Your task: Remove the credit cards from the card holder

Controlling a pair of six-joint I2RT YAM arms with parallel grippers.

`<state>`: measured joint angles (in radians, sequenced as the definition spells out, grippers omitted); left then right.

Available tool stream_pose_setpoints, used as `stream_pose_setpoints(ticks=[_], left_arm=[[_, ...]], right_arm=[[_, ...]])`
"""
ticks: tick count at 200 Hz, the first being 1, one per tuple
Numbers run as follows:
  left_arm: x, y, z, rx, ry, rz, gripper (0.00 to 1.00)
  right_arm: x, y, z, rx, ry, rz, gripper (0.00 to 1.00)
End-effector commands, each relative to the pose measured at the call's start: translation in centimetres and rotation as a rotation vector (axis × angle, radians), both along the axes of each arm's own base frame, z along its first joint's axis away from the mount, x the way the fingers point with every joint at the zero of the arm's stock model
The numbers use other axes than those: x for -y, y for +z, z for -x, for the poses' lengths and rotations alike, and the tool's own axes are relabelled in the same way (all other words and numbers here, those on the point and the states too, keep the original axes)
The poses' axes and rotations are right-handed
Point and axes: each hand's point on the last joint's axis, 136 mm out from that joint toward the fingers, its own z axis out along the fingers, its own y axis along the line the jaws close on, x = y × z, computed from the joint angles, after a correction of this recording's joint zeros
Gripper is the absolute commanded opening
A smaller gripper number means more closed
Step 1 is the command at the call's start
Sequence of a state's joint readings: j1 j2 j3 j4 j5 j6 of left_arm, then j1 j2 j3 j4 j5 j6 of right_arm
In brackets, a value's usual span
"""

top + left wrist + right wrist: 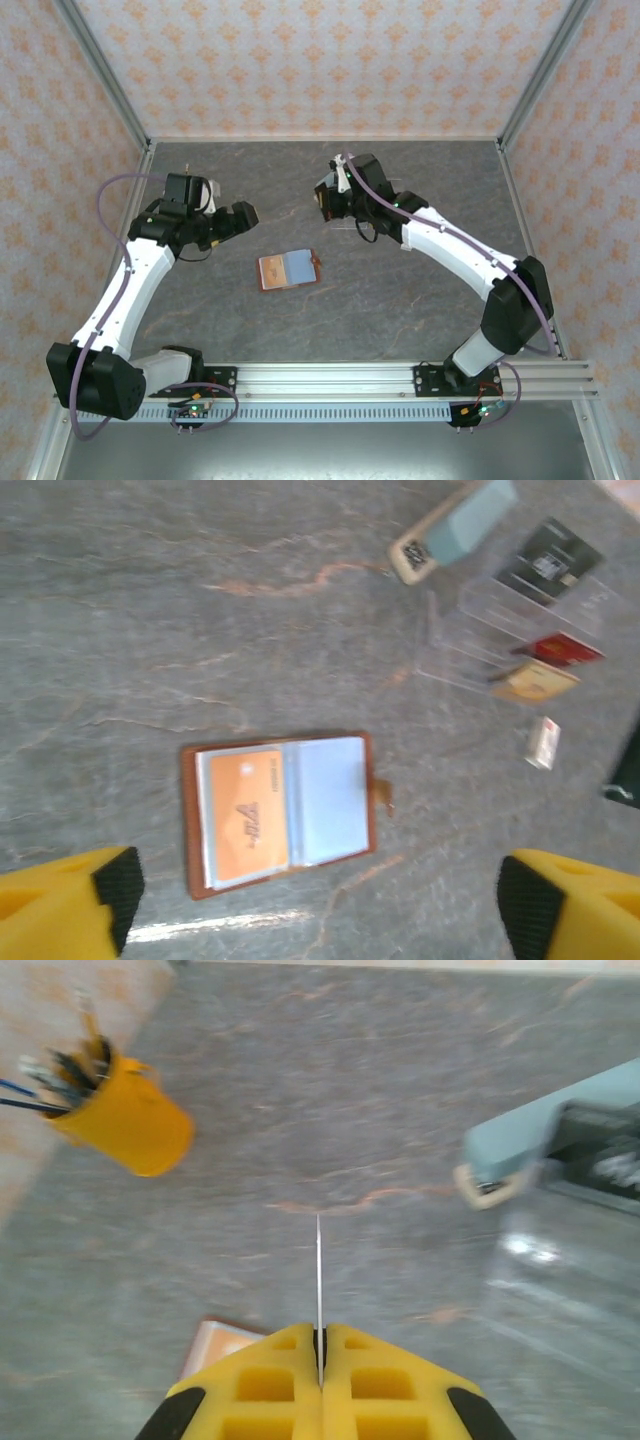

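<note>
Right hand pinches a card, edge-on, face hidden

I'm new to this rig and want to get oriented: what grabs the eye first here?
The card holder lies open mid-table, an orange card in one pocket, near the open left hand. The right hand pinches a thin card, seen edge-on.

The grey marbled table carried an open card holder, a clear acrylic organiser, a light blue block and a small white tag.
</note>
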<state>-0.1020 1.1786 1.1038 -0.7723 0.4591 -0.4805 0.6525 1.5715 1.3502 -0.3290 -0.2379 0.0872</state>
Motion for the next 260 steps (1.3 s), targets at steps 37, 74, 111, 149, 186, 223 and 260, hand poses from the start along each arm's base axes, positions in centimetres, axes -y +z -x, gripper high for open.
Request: stream_pose_setpoints(ticks=[37, 74, 111, 149, 186, 223, 260], left_arm=[[-2.6, 0.3, 1.2, 0.033, 0.048, -0.134, 1.00], [-2.0, -1.6, 0.4, -0.021, 0.049, -0.101, 1.00], [-1.0, -2.8, -0.9, -0.079, 0.035, -0.054, 1.00], [0.4, -4.0, -2.6, -0.101, 0.017, 0.025, 1.00], [2.0, -6.0, -3.7, -0.137, -0.007, 0.112, 1.00], [2.1, -7.5, -3.8, -0.189, 0.009, 0.118, 1.00], [2.5, -8.7, -4.2, -0.219, 0.017, 0.129, 1.00]], right_arm=[[6.5, 1.5, -4.1, 0.154, 0.101, 0.332, 0.00], [7.1, 0.5, -6.5, 0.167, 0.245, 0.434, 0.00], [6.6, -0.7, -8.9, 0.202, 0.445, 0.484, 0.00], [5.9, -3.3, -11.5, 0.180, 0.570, 0.503, 0.00], [5.0, -5.5, -13.1, 0.187, 0.641, 0.478, 0.00], [4.7, -5.7, -14.2, 0.220, 0.685, 0.448, 0.00], [4.9, -6.8, -13.8, 0.214, 0.753, 0.466, 0.00]])
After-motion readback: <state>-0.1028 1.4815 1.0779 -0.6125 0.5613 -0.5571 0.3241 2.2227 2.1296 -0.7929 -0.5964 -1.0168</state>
